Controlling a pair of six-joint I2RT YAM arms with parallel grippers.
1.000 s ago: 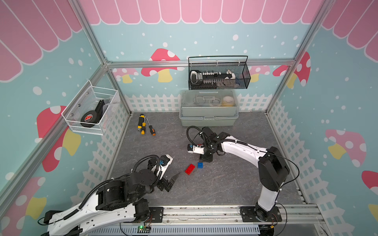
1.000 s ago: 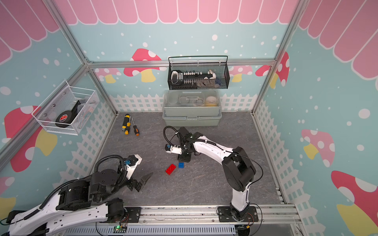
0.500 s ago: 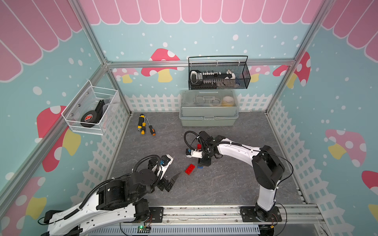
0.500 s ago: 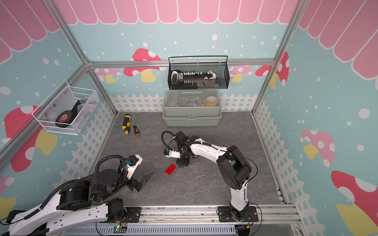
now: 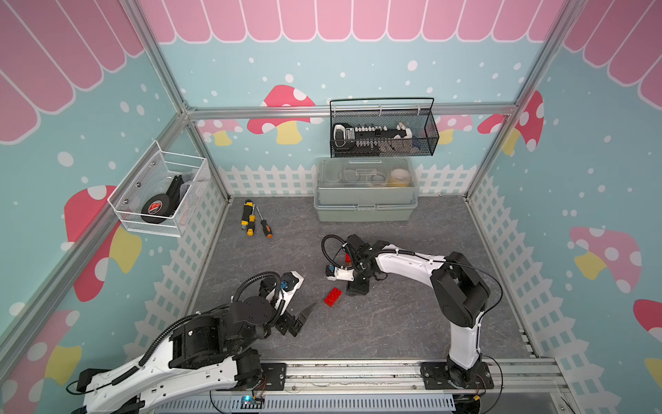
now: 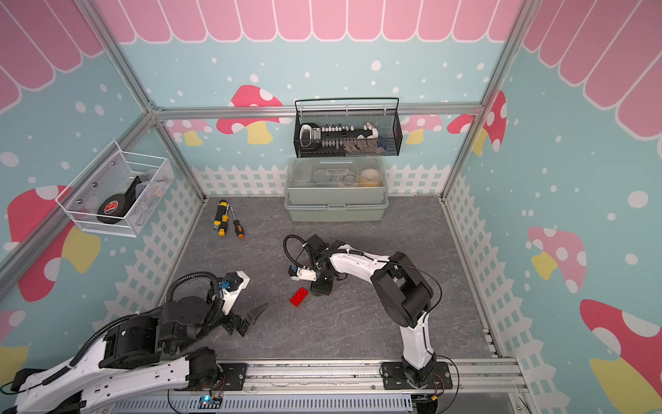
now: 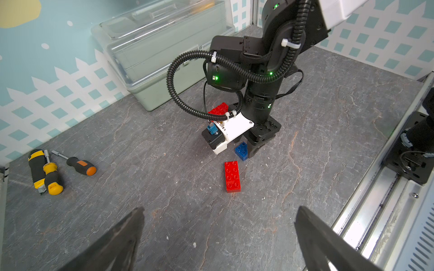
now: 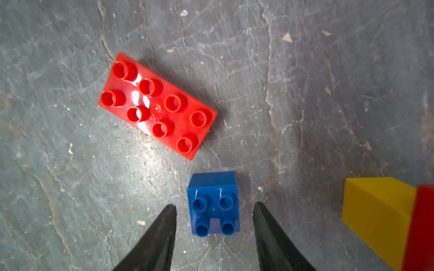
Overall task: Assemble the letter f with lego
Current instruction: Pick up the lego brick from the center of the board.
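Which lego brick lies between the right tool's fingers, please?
The blue square brick; the loose red oblong brick and the yellow brick lie outside.

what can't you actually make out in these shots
Blue brick: hidden under the right gripper in both top views.
Yellow brick and second red brick: cut off by the right wrist view's edge, mostly behind the cable in the left wrist view.
Black basket contents: too small in top views.
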